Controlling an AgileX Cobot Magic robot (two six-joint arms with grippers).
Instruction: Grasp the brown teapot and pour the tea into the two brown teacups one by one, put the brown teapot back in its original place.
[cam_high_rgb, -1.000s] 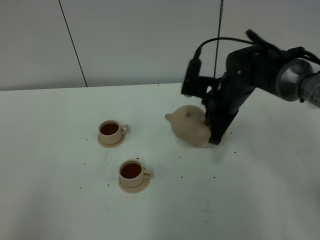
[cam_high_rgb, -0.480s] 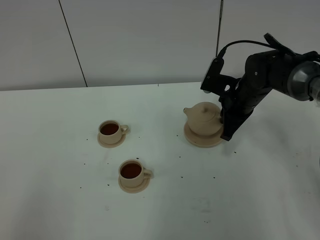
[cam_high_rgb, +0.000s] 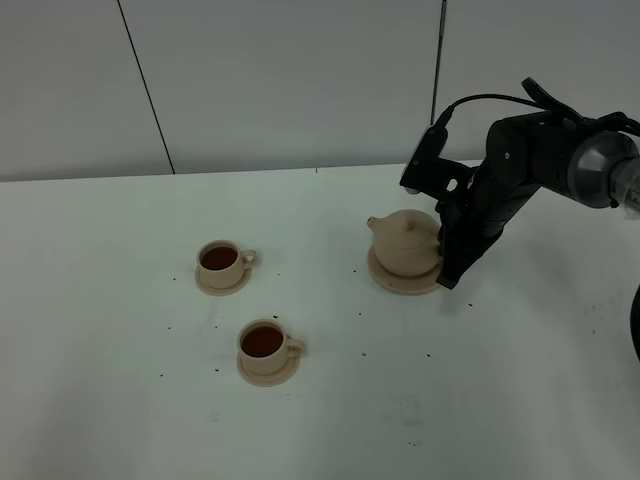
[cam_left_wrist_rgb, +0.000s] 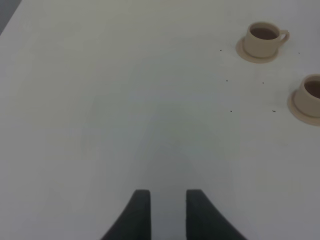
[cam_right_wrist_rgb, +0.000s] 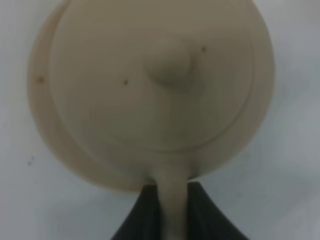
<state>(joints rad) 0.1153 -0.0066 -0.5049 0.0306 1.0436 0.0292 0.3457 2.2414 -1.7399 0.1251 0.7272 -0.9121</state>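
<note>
I am holding my right pincer (cam_right_wrist_rgb: 172, 220) clamped on the loop handle (cam_right_wrist_rgb: 172, 200) of the round, squat, matte tan-beige teapot (cam_high_rgb: 405, 243); both dark fingers are pressing against the handle's sides, with no gap showing. The teapot is sitting upright on the flat, round, tan saucer disc (cam_high_rgb: 392, 282), its short spout pointing toward the left side of the white tabletop (cam_high_rgb: 120, 420). Its domed lid with a small knob (cam_right_wrist_rgb: 170, 62) is in place.

The two small matte tan-beige teacups are standing well apart from the teapot, each on its own small round saucer. The farther cup (cam_high_rgb: 219, 261) and the nearer cup (cam_high_rgb: 263, 345) are both showing dark liquid inside.

My left pincer (cam_left_wrist_rgb: 167, 210) is hanging over bare tabletop, its two dark fingers standing slightly apart and gripping nothing. Small dark specks (cam_high_rgb: 362, 352) are lying scattered across the tabletop.
</note>
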